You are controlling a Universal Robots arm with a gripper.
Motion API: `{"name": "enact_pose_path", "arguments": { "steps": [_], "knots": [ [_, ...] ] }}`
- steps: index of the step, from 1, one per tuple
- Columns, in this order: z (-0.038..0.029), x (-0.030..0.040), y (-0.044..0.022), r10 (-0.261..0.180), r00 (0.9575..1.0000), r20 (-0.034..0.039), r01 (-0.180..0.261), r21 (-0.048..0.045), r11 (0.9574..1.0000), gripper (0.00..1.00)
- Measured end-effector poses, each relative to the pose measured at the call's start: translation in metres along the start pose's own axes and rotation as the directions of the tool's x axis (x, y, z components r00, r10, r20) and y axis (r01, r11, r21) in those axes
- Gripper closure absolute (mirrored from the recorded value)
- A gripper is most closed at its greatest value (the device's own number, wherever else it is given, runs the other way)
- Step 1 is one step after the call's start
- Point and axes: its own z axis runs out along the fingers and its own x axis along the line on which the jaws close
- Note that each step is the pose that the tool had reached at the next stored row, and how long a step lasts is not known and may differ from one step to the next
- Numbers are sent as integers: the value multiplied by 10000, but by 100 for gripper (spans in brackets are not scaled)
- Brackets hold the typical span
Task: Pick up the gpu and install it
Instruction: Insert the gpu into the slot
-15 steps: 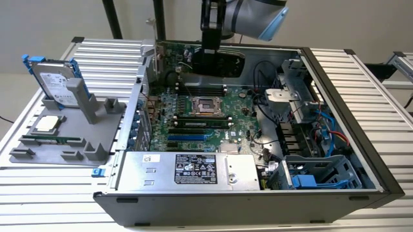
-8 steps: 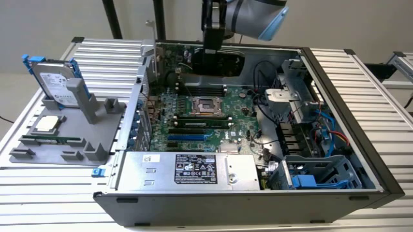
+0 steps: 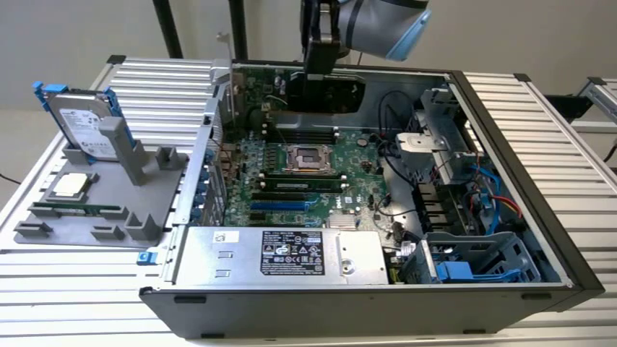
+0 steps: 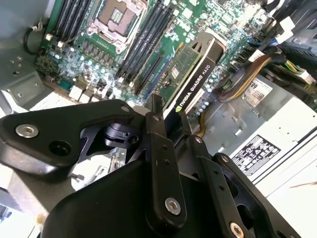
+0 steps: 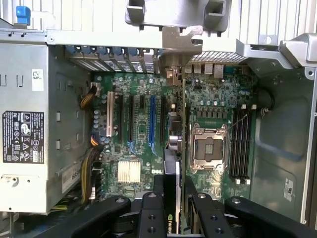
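Gripper (image 4: 172,121) clamps one gpu (image 4: 190,74) above one motherboard (image 4: 94,59) inside one open case (image 3: 337,311).

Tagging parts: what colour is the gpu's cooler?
Black, on a green board; the gpu shows best in the second wrist view.

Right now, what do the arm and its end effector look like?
The arm is silvery grey and rounded at the joint, with a light blue cap. The end effector is matte black, with a bulky housing, flat bar-like fingers and silver screws at the link pivots.
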Motion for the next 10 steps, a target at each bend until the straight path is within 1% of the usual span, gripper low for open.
{"name": "enact_pose_path", "arguments": {
  "steps": [1,4,10],
  "knots": [
    [0,0,0,-68,10000,0,68,-1,10000,100],
    [1,0,0,-71,10000,2,71,-1,10000,100],
    [17,0,-2,88,10000,0,-88,1,10000,100]
  ]
}}
